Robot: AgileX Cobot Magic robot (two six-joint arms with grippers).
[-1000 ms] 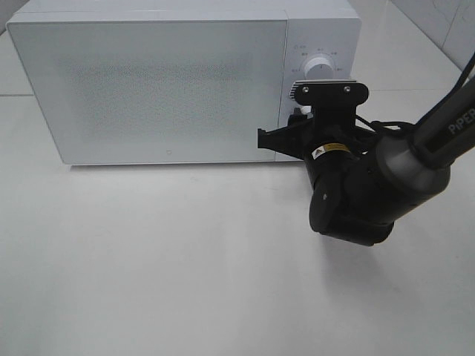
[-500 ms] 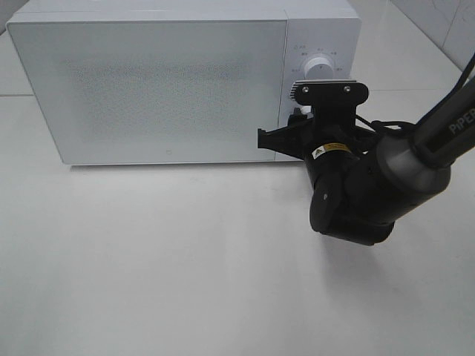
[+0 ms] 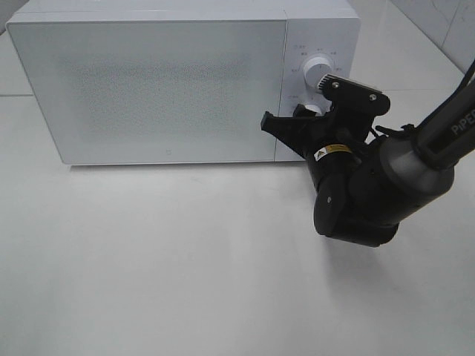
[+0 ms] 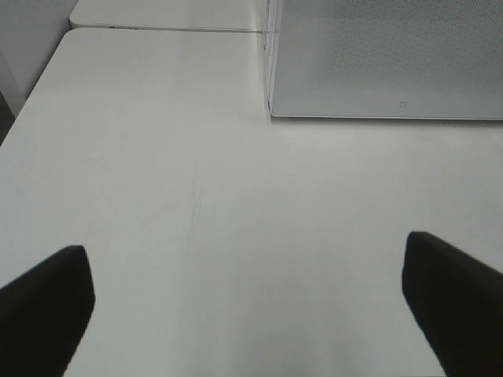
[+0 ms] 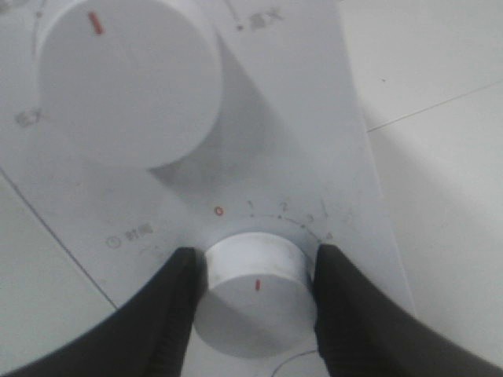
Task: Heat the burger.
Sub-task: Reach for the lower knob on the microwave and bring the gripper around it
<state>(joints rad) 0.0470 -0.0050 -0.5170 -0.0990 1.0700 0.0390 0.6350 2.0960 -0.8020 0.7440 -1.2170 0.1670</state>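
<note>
No burger shows in any view. The white microwave (image 3: pixel 171 81) stands at the back of the table with its door closed. My right gripper (image 3: pixel 310 111) reaches to the control panel and is shut on the lower knob (image 5: pixel 255 287), a black finger (image 5: pixel 177 298) pressing on either side of it. That knob's red mark points up toward the printed dial numbers. The larger upper knob (image 5: pixel 126 78) is untouched. My left gripper (image 4: pixel 247 290) hangs open over bare table, some way in front of the microwave's corner (image 4: pixel 271 110).
The white table (image 3: pixel 148 259) stretches in front of the microwave. The right arm's dark wrist (image 3: pixel 356 193) stands over the table before the control panel. A second table surface (image 4: pixel 157 14) adjoins behind the microwave.
My right wrist has rolled clockwise in the high view, with its fingers still on the lower knob. The left gripper has not moved.
</note>
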